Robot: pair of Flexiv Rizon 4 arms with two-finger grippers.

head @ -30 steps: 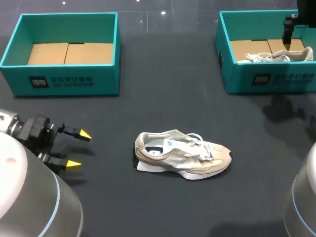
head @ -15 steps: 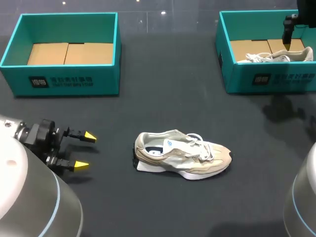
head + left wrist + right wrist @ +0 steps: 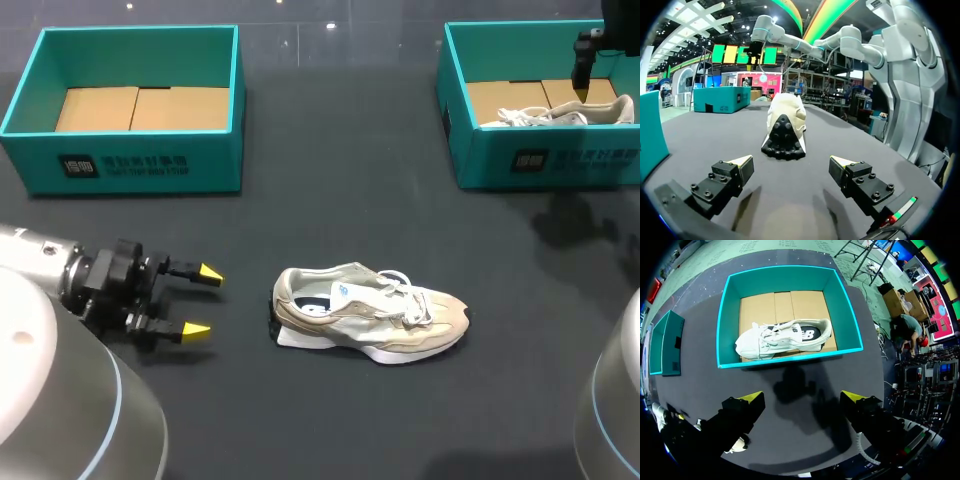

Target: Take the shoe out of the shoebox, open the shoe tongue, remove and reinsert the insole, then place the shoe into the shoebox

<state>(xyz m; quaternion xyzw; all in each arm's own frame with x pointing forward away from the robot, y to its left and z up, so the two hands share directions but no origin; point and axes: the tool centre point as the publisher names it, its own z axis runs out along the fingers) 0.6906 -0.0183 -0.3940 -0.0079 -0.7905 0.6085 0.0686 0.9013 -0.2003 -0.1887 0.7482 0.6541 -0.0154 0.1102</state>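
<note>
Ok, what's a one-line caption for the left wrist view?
Left jaws open low over the table, beige shoe lying heel-first ahead of them.

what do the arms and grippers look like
Both arms are smooth silver-grey shells with thin blue rings at the joints: left arm, right arm. The left gripper and right gripper have black finger blocks ending in yellow wedge tips.
</note>
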